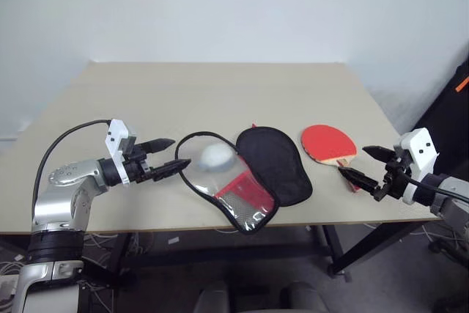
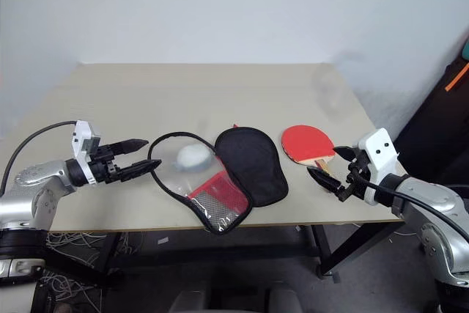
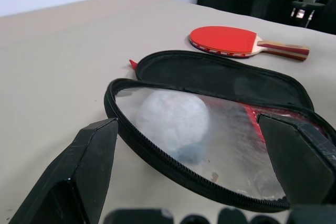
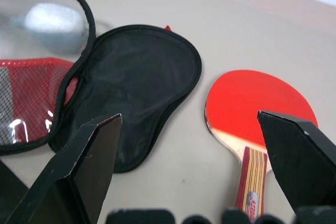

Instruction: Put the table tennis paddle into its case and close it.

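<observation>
In the head camera's views, the left gripper (image 1: 164,156) is seen nearest, at the table's near left edge, with its two black fingers spread apart and nothing held between them; just beyond its fingertips the case (image 1: 242,170) is laid open flat on the table (image 1: 183,93), its clear half toward this gripper and its black half on the far side. A white roundish lump (image 1: 216,155) is seen under the clear plastic, above the red mesh panel. The right gripper (image 2: 328,166) is seen at the table's near right edge, fingers likewise parted and empty, and the table tennis paddle (image 2: 308,142) is found just beyond its fingertips, red face up, its handle pointed back toward this gripper; paddle and case lie side by side, close but apart. In the left wrist view, the clear half's zipped rim is framed between the spread fingers (image 3: 79,174), with the lump behind the plastic, the black half past it and the paddle farther off. In the right wrist view, the black half and the paddle's head are seen between the parted fingers (image 4: 79,174), with the wooden handle running toward one fingertip.
</observation>
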`<state>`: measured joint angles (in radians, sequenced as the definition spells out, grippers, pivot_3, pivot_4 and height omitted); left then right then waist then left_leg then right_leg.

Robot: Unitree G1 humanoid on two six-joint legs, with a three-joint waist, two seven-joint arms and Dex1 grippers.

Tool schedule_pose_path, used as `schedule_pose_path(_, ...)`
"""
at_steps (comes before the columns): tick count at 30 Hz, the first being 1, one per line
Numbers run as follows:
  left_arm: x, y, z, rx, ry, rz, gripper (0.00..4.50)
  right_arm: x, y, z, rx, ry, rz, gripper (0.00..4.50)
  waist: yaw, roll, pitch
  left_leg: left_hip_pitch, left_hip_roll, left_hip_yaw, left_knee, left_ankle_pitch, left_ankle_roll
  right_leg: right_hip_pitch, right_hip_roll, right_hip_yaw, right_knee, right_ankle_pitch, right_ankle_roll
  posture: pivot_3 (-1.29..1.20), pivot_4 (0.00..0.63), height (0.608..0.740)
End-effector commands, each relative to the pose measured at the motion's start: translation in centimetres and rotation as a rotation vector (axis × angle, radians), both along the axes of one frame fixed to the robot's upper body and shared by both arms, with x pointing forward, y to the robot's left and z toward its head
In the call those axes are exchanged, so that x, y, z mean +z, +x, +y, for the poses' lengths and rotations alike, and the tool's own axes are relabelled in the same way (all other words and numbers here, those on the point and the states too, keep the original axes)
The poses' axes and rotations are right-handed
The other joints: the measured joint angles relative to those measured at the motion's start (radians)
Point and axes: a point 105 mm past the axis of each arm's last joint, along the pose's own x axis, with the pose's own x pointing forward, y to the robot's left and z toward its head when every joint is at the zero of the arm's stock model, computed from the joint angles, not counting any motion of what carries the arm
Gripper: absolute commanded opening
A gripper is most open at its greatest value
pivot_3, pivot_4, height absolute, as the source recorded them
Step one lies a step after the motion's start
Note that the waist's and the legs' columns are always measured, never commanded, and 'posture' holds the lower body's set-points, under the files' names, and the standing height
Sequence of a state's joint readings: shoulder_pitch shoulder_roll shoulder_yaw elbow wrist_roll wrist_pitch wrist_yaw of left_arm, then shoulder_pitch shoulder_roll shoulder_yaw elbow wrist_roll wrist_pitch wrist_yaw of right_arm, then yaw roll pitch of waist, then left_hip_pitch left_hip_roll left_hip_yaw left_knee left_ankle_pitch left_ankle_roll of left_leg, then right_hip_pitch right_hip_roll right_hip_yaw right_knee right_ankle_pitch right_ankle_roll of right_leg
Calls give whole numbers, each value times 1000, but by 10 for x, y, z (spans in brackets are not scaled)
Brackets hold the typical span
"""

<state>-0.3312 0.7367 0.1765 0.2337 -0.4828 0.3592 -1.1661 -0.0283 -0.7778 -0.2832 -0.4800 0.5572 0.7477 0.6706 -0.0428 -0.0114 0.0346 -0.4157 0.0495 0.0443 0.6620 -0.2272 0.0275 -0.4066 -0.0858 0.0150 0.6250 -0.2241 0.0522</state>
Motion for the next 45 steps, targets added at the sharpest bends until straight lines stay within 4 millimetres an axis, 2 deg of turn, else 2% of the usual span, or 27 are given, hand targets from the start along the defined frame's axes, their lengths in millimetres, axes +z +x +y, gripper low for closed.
schedule_pose_path(1, 14, 2, -3, -36, 24, -55, 4476, 17, -1, -1, 14, -19, -61, 4500, 0, 0, 0, 0, 0, 0, 0, 0, 0, 0, 0, 0, 0, 0, 0, 0, 0, 740)
schedule_pose_path(7, 15, 0, -7, -53, 28, -46, 4476, 12, 1, 2, 10, -16, -42, 4500, 0, 0, 0, 0, 0, 0, 0, 0, 0, 0, 0, 0, 0, 0, 0, 0, 0, 740)
schedule_pose_path(20, 23, -9, 4, -43, 58, -74, 4476, 5, 15, 3, -19, -4, -11, 4500, -1, 0, 0, 0, 0, 0, 0, 0, 0, 0, 0, 0, 0, 0, 0, 0, 0, 740)
schedule_pose_path(27, 25, -19, 3, -56, 66, -80, 4476, -3, 23, -9, -49, -29, 58, 4500, 0, 0, 0, 0, 0, 0, 0, 0, 0, 0, 0, 0, 0, 0, 0, 0, 0, 740)
schedule_pose_path(34, 25, -18, -9, -70, 50, -96, 4476, -36, 46, -39, -221, -86, 205, 4500, 0, 0, 0, 0, 0, 0, 0, 0, 0, 0, 0, 0, 0, 0, 0, 0, 0, 740)
schedule_pose_path(42, 26, -24, -13, -68, 33, -104, 4476, -73, 77, -48, -321, -132, 268, 4500, -2, 2, 1, 0, 0, 1, -1, 0, 0, 0, 1, 1, 0, 0, 0, 0, 0, 740)
schedule_pose_path(45, 25, -24, -13, -60, 26, -105, 4476, -82, 85, -46, -339, -122, 282, 4500, -2, 3, 2, 0, 0, 1, 0, 0, 0, 0, 1, 1, 1, 0, 0, 0, 0, 740)
